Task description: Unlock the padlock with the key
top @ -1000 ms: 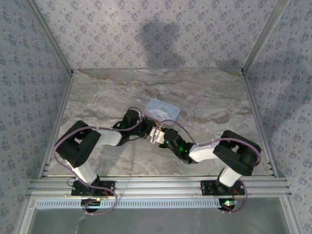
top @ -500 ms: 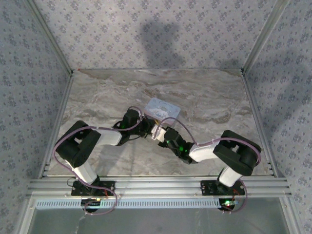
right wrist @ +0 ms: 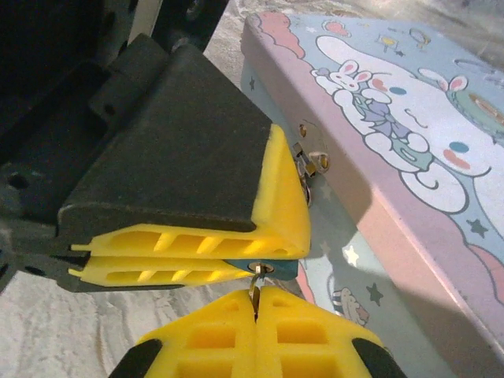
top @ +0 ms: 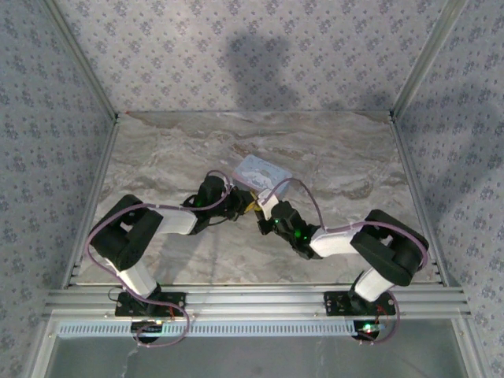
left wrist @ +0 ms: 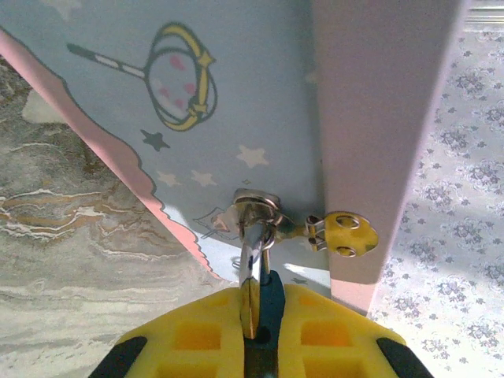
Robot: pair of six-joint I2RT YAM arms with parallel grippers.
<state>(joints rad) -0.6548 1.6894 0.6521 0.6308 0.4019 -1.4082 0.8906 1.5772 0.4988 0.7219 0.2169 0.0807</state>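
Between the left jaws, clamped on its blue body, sits the padlock (left wrist: 272, 303), hooked to the clasp (left wrist: 256, 206) of the cartoon tin (right wrist: 394, 118). Right jaws pinch the key (right wrist: 253, 293), its tip touching the padlock, over the marbled table (left wrist: 63, 236).

tin (right wrist: 394, 118): pale blue with a pink edge, white cartoon rabbit and stars, just beyond both claws
padlock (left wrist: 272, 303): blue body, silvery shackle, between the left gripper (left wrist: 256, 319) tips
key (right wrist: 253, 298): silvery, between the right gripper (right wrist: 256, 311) tips
pads (right wrist: 283, 205): yellow on both claws, left shell black
table (top: 354, 157): grey-beige marble veining
walls (top: 236, 47): pale grey, small floral repeat
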